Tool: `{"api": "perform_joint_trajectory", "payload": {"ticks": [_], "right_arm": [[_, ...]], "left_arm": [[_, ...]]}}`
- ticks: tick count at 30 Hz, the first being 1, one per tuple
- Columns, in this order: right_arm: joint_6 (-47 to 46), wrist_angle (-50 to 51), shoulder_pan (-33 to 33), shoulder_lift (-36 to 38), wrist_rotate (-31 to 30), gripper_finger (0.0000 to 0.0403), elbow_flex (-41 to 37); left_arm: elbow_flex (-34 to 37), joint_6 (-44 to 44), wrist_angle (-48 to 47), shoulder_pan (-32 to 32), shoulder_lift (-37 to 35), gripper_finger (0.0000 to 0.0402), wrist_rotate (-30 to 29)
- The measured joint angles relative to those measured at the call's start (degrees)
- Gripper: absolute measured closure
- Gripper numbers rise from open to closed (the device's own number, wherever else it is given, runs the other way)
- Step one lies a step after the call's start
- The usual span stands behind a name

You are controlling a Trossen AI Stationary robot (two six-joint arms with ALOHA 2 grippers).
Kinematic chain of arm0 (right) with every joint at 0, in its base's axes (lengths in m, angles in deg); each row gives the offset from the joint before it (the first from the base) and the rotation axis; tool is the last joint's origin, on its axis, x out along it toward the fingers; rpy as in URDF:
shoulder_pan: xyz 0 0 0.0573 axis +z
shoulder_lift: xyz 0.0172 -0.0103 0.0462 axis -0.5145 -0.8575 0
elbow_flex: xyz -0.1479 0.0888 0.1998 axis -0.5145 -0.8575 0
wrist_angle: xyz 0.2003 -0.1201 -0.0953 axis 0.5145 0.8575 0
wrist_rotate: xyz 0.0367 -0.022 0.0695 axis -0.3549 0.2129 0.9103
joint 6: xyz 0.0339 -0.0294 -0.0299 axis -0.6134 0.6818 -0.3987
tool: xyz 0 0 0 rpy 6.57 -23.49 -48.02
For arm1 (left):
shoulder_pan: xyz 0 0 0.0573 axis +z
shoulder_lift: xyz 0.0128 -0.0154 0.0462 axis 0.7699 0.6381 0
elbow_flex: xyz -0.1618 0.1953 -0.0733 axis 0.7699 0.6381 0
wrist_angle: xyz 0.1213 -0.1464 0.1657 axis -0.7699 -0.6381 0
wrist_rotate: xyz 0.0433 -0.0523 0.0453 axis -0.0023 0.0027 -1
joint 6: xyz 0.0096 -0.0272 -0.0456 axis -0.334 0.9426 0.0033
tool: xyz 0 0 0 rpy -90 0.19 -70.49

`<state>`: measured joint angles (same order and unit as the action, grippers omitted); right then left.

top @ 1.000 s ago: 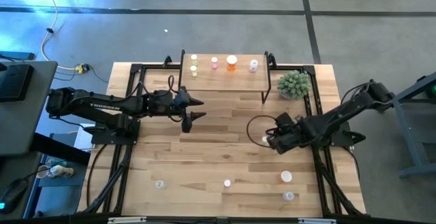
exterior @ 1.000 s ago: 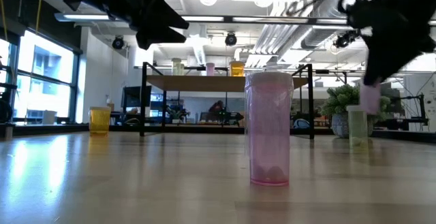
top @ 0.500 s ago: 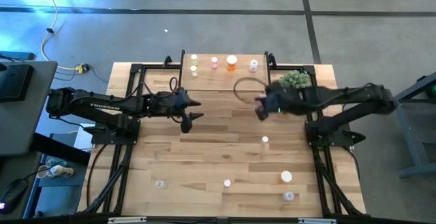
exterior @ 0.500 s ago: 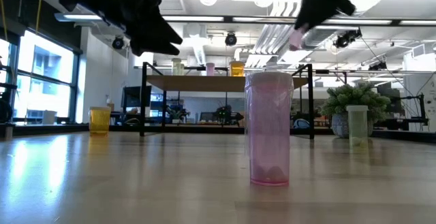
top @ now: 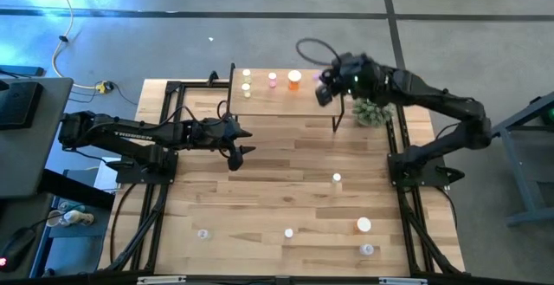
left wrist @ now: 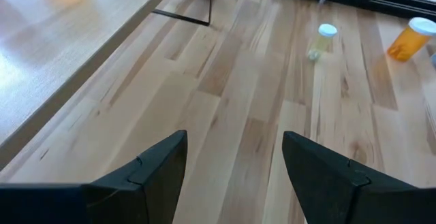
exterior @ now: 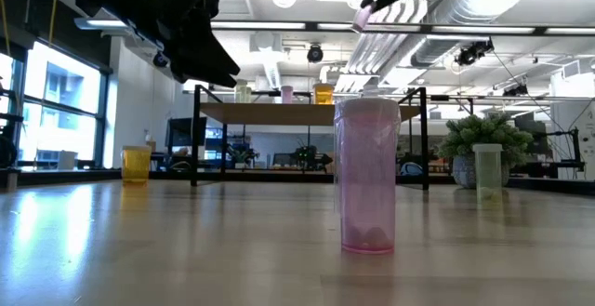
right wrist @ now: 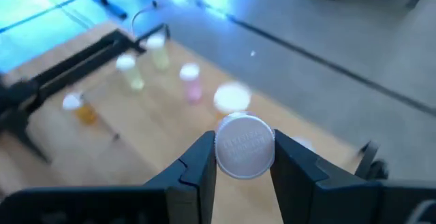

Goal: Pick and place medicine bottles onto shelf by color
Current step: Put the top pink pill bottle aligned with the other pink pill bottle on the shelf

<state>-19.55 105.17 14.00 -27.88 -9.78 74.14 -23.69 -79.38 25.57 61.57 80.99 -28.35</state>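
Observation:
My right gripper (top: 323, 89) hovers high over the right end of the shelf (top: 305, 101), shut on a pink medicine bottle (exterior: 363, 15) with a white cap (right wrist: 244, 146). Two yellowish bottles (top: 247, 80), a pink one (top: 272, 79) and an orange one (top: 294, 80) stand on the shelf. My left gripper (top: 242, 141) hangs open above the table, just in front of the shelf's near left corner, with nothing between its fingers (left wrist: 163, 163). Several more bottles stand on the table, among them a pale one (top: 337, 178) and an orange one (top: 363, 225). My right gripper pinches the pink bottle between its two fingers, at the white-capped end (right wrist: 222, 154). The cap's flat top faces back along the fingers toward the wrist. The pink body (exterior: 363, 15) pokes out beyond the fingertips, tilted. The bottle hangs well clear of the shelf.
A small green plant (top: 374, 109) stands by the shelf's right end, under my right arm. Bottles stand along the near edge: (top: 202, 233), (top: 289, 232), (top: 367, 249). The shelf rests on thin black legs (exterior: 196, 134). Bare wood lies across the table's middle.
My right gripper has risen from low over the table's right middle and swung toward the far edge, carrying the pink bottle to above the shelf's right end; its wrist has turned on the way. My left gripper has tipped a little downward in place.

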Motion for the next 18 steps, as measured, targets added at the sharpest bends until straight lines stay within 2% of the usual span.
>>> {"api": "perform_joint_trajectory", "payload": {"ticks": [8,18], "right_arm": [[1.4,3.9,-6.0,-7.7,5.8,0.0304,11.5],[2.3,16.5,-7.4,-20.7,9.4,0.0304,25.6]], "left_arm": [[0.0,1.3,-0.2,0.0,0.0,0.017,0.0],[0.0,1.3,-0.4,0.0,0.0,0.017,0.0]]}}
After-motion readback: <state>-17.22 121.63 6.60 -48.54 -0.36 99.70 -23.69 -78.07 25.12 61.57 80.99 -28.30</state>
